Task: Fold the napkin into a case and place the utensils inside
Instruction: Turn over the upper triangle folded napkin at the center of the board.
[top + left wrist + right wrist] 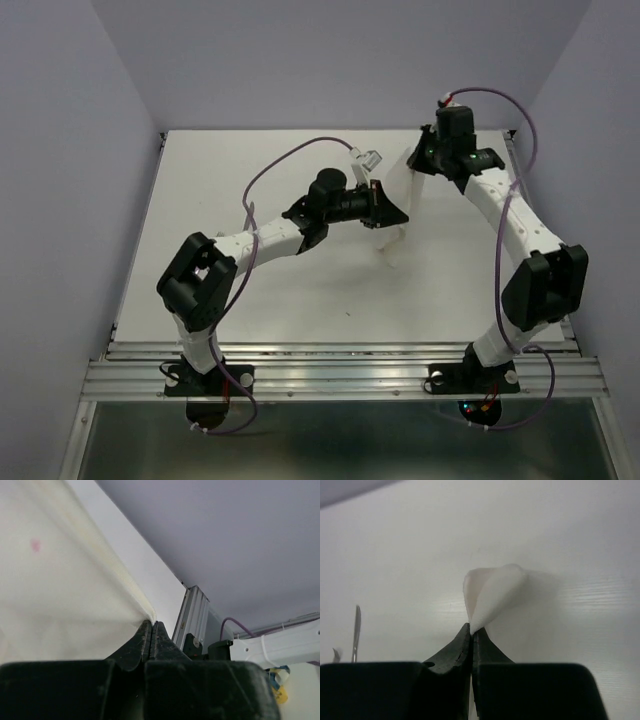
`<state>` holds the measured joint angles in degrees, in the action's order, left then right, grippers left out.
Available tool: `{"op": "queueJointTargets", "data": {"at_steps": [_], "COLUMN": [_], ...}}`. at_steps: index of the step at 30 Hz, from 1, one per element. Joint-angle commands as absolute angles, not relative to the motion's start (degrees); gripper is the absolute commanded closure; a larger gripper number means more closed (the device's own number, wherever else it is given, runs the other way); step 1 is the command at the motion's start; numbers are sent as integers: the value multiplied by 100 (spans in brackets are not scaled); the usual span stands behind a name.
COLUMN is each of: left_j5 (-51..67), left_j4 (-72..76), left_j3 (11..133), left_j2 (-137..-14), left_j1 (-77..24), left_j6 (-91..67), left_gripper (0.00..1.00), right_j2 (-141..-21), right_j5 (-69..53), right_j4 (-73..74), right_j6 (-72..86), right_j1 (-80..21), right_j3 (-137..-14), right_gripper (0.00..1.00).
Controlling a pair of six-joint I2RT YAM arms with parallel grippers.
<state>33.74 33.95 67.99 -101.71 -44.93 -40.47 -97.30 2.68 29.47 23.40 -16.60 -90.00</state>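
Observation:
The white napkin (402, 192) hangs lifted off the table between my two grippers, its lower end drooping to the tabletop (391, 256). My left gripper (400, 214) is shut on one edge of it; in the left wrist view the napkin (65, 595) fills the left side and runs into the shut gripper (152, 623). My right gripper (414, 160) is shut on another corner; in the right wrist view the napkin (492, 592) fans out from the pinched gripper (471, 628). Shiny utensils (367, 158) lie on the table, left of the napkin; one thin utensil (356, 630) shows in the right wrist view.
The white table (250, 290) has a metal rail (340, 370) along its near edge and grey walls around it. The left arm's purple cable (290, 158) arcs over the table's middle. The right arm's base (280, 645) shows in the left wrist view.

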Motion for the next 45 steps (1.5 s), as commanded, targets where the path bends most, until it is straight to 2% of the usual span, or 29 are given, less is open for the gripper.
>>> {"op": "queueJointTargets", "data": {"at_steps": [1,6,13,19,26,30,32,34,38,40,41,42,45], "left_j5": [3613,3428,3401,3690,4201,4517,4763,4974,4975,4983,5001,4975,4904], "left_j4": [2085,1285,1046,923,791,887,1360,2545,3593,4286,4646,5737,7115], "left_j3": [7994,8894,9456,10772,12644,13183,13018,12168,10631,10110,9472,9100,7921], "left_j2": [-10107,-10590,-10994,-11977,-13102,-13438,-13377,-13062,-12500,-12358,-12244,-12174,-12076], "left_j1": [-4790,-5053,-5291,-5703,-6161,-6372,-6434,-6434,-6407,-6390,-6372,-6355,-6241], "left_j6": [-3473,-3235,-3217,-3436,-3831,-4104,-4305,-4902,-5282,-5597,-5807,-6088,-7047], "left_gripper": [100,100,100,100,100,100,100,100,100,100,100,100,100], "right_j2": [-9045,-8535,-8157,-7542,-7058,-6952,-6996,-7110,-7584,-7743,-7804,-7926,-8085], "right_j5": [624,615,659,695,1379,1678,1661,1539,758,555,562,562,563], "right_j4": [1943,1635,1608,1643,2144,2390,2531,2785,3225,3243,3226,3191,2981], "right_j6": [2654,2970,3120,2971,2506,2303,2189,1934,1582,1521,1512,1512,1573], "right_j1": [-1091,-730,-168,569,940,993,993,993,993,854,766,660,125], "right_j3": [-8869,-8272,-7805,-7322,-7444,-7602,-7760,-8032,-8498,-8464,-8394,-8341,-8008], "right_gripper": [99,99,99,99,99,99,99,99,99,99,99,99,99]}}
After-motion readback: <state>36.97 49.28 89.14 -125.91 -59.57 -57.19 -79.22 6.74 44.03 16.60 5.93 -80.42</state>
